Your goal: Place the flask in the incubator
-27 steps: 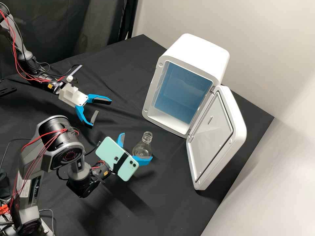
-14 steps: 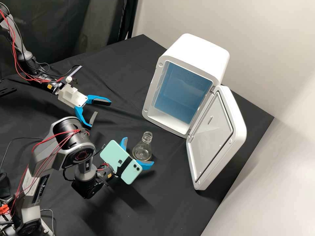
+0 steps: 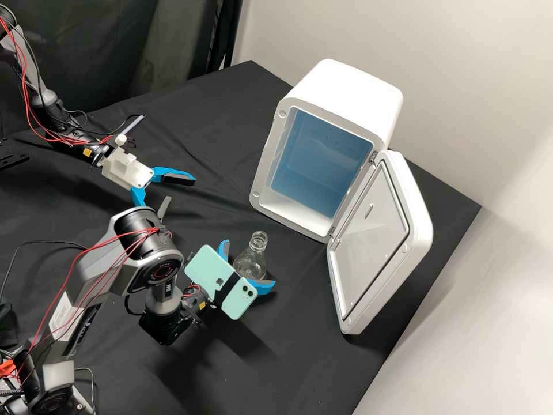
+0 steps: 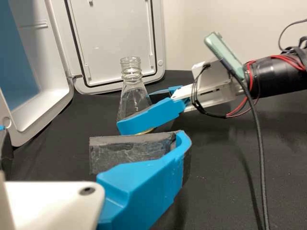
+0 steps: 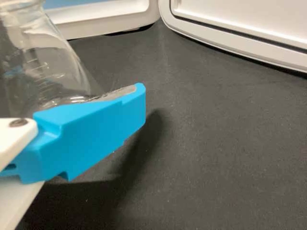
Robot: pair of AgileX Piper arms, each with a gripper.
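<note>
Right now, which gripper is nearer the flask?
Right. The right gripper is open with the flask between its fingers. The left gripper, also open, sits well apart from it, farther back on the bench, away from the incubator.

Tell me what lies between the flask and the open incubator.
Nothing but bare black bench, as the high view shows, between the flask and the incubator.
</note>
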